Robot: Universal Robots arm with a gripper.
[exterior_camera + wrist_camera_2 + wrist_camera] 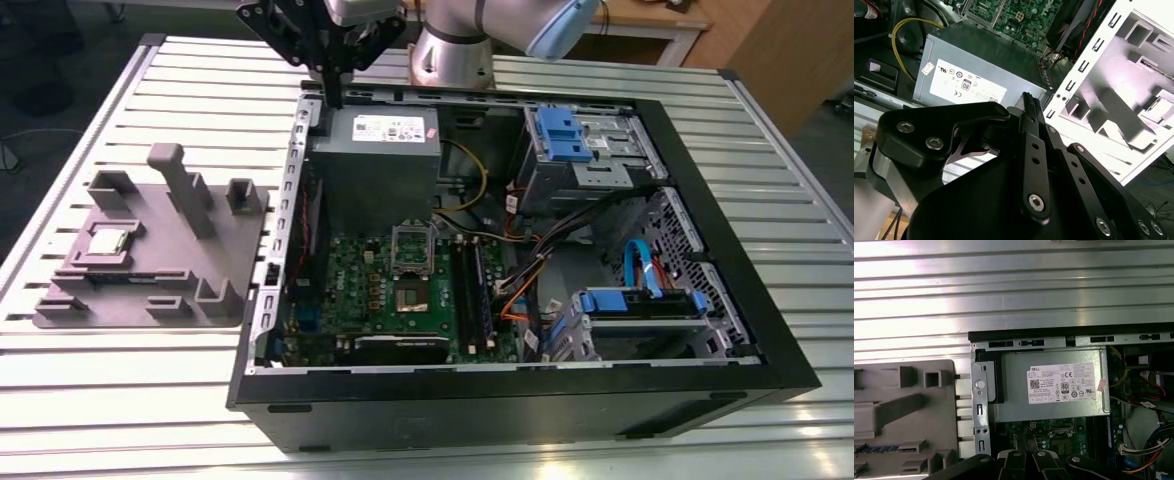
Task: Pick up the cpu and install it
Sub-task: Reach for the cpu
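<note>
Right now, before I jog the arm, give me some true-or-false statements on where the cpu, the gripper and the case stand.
1. The cpu lies on the grey tray, outside the computer case. True.
2. The gripper holds the cpu. False: it is shut on nothing, at the case's corner by the power supply.
3. The motherboard lies exposed in the open case. True.
4. The tray sits on the exterior view's right of the case. False: it sits on the left.
</note>
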